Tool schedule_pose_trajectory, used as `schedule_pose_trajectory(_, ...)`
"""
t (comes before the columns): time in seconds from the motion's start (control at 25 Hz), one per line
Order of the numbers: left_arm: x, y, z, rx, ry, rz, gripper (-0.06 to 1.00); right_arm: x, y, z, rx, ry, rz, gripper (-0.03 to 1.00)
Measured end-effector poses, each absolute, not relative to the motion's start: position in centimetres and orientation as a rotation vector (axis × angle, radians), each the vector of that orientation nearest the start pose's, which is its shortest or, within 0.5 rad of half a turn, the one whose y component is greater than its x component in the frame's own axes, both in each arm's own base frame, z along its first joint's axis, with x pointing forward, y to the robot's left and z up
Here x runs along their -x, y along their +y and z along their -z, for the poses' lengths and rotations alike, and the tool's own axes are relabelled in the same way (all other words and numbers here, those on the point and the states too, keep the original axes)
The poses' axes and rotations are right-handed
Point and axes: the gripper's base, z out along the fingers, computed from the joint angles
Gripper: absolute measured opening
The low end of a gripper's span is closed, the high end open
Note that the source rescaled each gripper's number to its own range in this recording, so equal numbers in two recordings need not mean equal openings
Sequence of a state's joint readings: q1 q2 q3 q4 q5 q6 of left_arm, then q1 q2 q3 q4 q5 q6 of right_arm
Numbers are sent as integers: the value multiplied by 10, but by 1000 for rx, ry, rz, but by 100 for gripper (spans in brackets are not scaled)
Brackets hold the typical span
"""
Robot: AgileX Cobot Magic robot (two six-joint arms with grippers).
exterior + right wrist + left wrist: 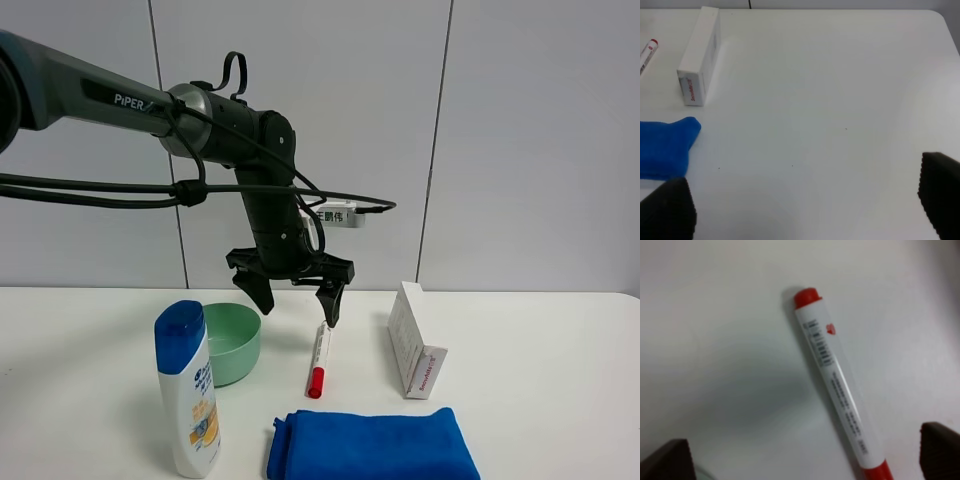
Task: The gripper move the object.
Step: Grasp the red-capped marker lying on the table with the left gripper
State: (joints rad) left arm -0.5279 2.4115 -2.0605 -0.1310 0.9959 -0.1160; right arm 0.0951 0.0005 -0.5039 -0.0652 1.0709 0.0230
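Observation:
The white marker pen [320,355] with a red cap lies flat on the white table, cap toward the front. My left gripper [297,303], a black claw, hangs open just above the pen's far end, one finger [330,305] almost over it. In the left wrist view the pen [840,385] lies between the two spread fingers [940,445], untouched. My right gripper [805,200] is open and empty over bare table; it does not show in the exterior view. The pen's end shows in the right wrist view [647,55].
A shampoo bottle [188,390] and a green bowl [232,342] stand left of the pen. A white carton box [413,340] stands to its right, also in the right wrist view [700,55]. A blue cloth [370,445] lies in front, also in the right wrist view [665,147].

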Motion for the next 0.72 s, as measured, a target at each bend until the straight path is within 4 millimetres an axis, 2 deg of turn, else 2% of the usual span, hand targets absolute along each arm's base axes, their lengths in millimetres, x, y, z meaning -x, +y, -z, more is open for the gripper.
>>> schedule_pose_trajectory(0.4, -426, -284, -152, -567, 2823, 319, 89, 5, -6, -278, 70, 2048, 5, 100)
schedule_pose_trajectory(0.72, -417, -300, -141, -627, 2828, 306, 89, 5, -6, -278, 70, 2048, 5, 100)
